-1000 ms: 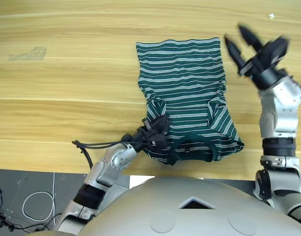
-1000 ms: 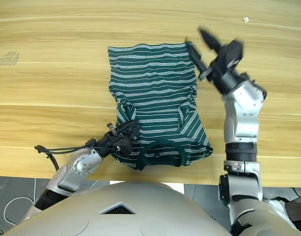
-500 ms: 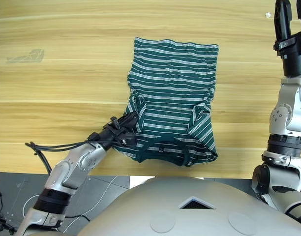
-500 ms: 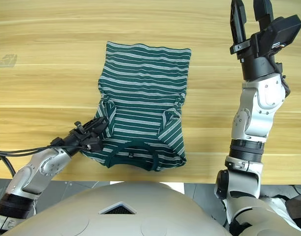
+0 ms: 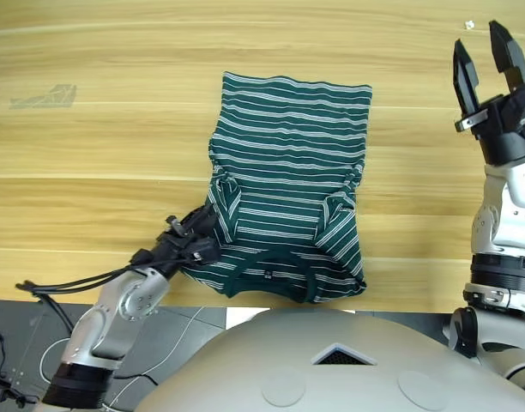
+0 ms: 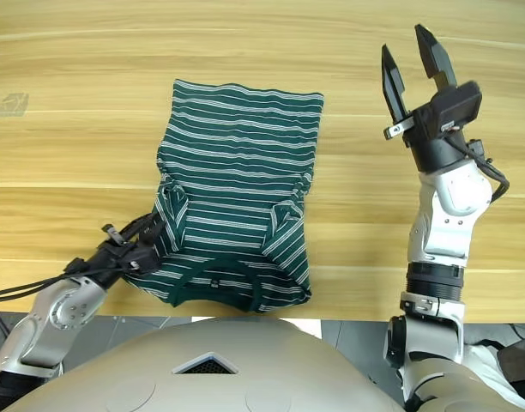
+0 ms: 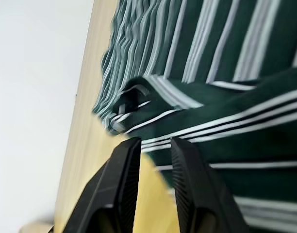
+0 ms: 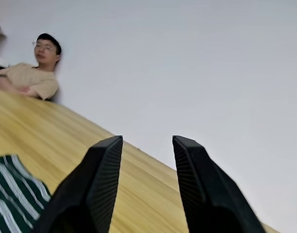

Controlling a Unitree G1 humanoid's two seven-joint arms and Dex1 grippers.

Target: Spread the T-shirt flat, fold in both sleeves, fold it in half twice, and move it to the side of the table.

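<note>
The T-shirt [image 5: 288, 172], dark green with thin white stripes, is lying on the wooden table [image 5: 99, 154] roughly in the middle, a little toward the near edge. Its hem is pointing to the far side and is lying flat and fairly straight. Its collar is sitting at the near side, close to the table's near edge. Both sleeves are lying folded inward over the body, each bunching into a small wrinkled knot at its side, so the garment is forming a narrow upright shape that is leaning slightly left at the near end.

The left gripper [image 5: 198, 240] is resting low at the shirt's near left corner, beside the left shoulder. In the left wrist view its two dark fingers [image 7: 124, 174] are standing nearly together, the striped edge of the fabric lying just beyond their tips, with bare wood showing just beneath.

The right gripper [image 6: 403, 39] is hanging raised over the right side of the table, well apart from the shirt. Its fingers [image 8: 105, 184] are standing partly open and gripping nothing, pointing toward the far side.

A small white scrap [image 5: 471, 25] is lying at the far right, and a faint grey mark [image 5: 44, 96] is showing at the far left.
</note>
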